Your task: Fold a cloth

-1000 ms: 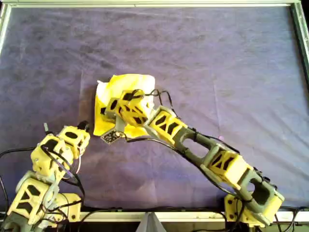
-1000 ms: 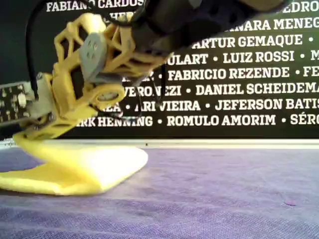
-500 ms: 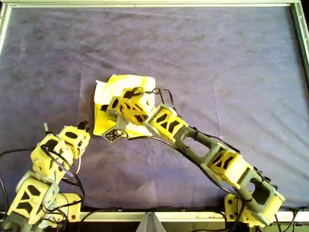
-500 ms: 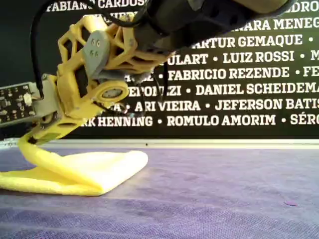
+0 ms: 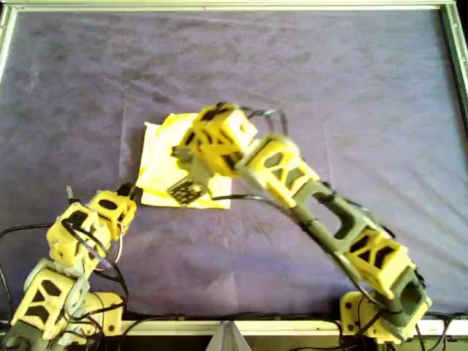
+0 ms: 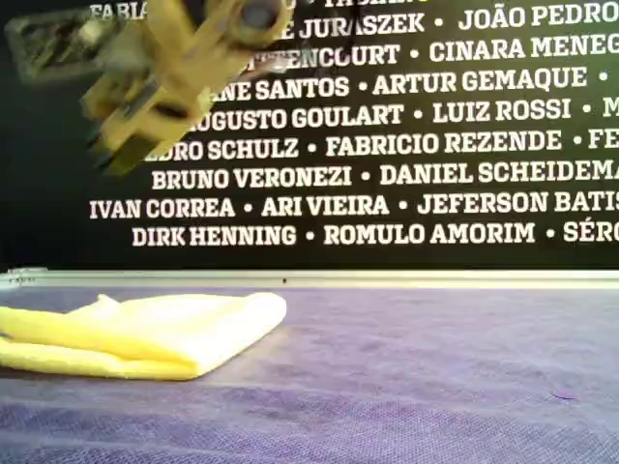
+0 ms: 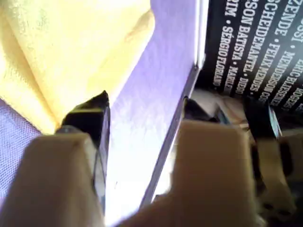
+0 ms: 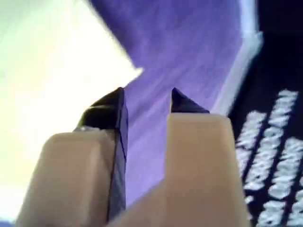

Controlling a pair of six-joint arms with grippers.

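The yellow cloth [image 5: 162,167] lies folded on the purple table covering, at the exterior view's left [image 6: 145,333]. My second gripper [image 5: 184,155] hangs open and empty above the cloth, blurred in the exterior view's upper left [image 6: 111,155]. Its wrist view shows its parted fingertips [image 8: 144,99] over the cloth's bright edge [image 8: 42,61]. My first gripper [image 5: 124,194] sits low beside the cloth's near corner, on the overhead view's left. It is open and empty [image 7: 142,109], with the cloth [image 7: 61,52] just ahead of it.
The purple table covering [image 5: 329,88] spreads wide around the cloth. A pale frame rail [image 5: 234,6] runs along the far edge, with a black banner of white names [image 6: 435,145] behind it. The second arm reaches in from the overhead view's bottom right.
My second gripper let go of the cloth's raised edge and lifted up and away. The raised layer has dropped flat onto the cloth. My first arm has not moved.
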